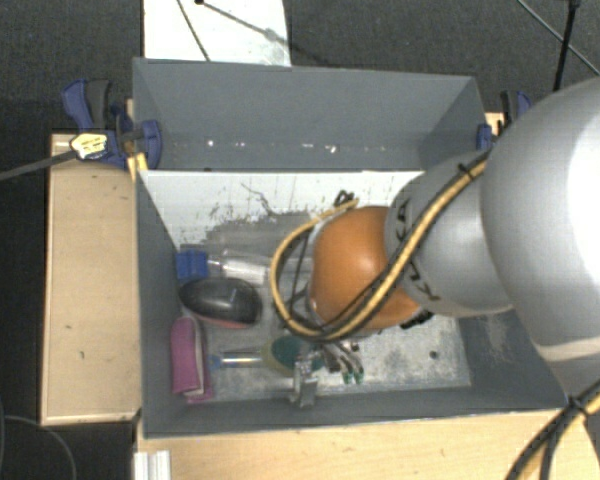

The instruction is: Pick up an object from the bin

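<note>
The tool (305, 380) hangs low by the near wall of the bin (300, 118), just beside a small teal rounded piece (284, 350); released or clenched, I cannot tell. That piece looks light, hard and smooth, likely slippery. I'd say it is best pinched across its middle.

We see a dark grey oval thing (220, 302) lying left of centre, a clear tube with a blue cap (215, 266) just above it in the view, a pink flat block (187, 356) below it, and a slim clear stick (238, 361) beside the block.
</note>
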Robot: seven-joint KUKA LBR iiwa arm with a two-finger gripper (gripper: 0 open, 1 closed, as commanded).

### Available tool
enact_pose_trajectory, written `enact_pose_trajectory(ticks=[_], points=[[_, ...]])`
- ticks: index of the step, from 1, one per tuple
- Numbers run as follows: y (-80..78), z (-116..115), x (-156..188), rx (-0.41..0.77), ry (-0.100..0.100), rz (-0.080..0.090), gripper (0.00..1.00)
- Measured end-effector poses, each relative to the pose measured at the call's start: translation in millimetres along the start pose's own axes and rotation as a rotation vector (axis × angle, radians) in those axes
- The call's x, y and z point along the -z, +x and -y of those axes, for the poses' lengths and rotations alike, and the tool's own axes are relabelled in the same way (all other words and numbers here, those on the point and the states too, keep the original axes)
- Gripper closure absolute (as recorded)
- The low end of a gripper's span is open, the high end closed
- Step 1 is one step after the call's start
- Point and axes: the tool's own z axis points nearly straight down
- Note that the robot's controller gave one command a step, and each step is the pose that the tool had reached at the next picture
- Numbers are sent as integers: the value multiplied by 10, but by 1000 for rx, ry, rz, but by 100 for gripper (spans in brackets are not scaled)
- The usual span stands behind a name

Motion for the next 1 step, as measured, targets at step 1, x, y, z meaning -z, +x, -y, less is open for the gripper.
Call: enact_pose_trajectory(ticks=[1], points=[[-15,-3,11,-9,-2,4,0]])
